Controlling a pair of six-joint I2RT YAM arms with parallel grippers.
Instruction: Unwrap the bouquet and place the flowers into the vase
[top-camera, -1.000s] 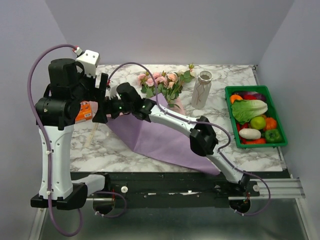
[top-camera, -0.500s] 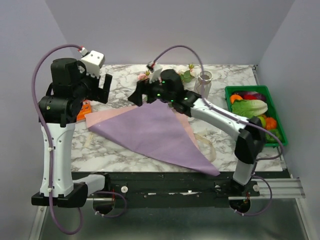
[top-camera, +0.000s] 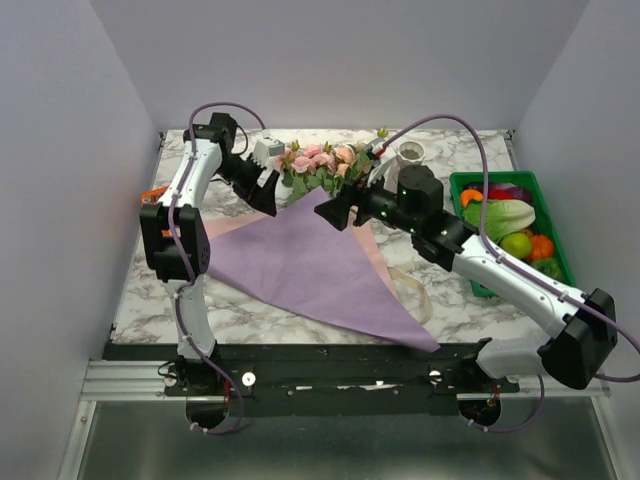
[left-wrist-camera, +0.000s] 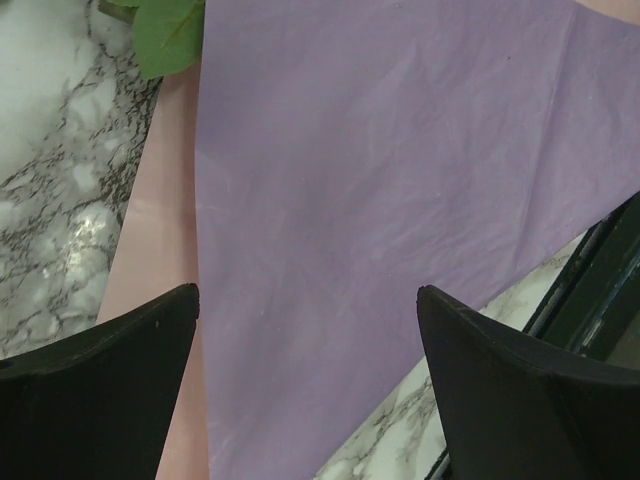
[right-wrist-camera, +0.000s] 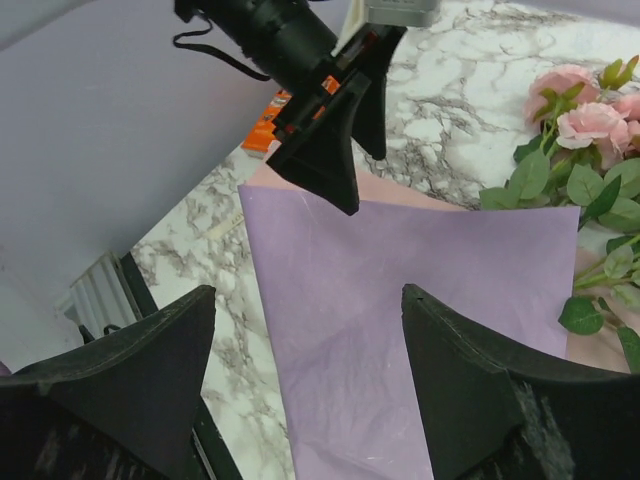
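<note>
Left claw (top-camera: 268, 195) and right claw (top-camera: 330, 212) stand open, empty; the flowers (top-camera: 320, 163) look light, soft-headed: grip below the heads, clear of the limp paper (top-camera: 310, 265).

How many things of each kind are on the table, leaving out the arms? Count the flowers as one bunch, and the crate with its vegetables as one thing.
Vase: 1
Flower bunch: 1
Paper wrap: 2
Ribbon: 1
Crate: 1
Orange item: 1
Total: 7
</note>
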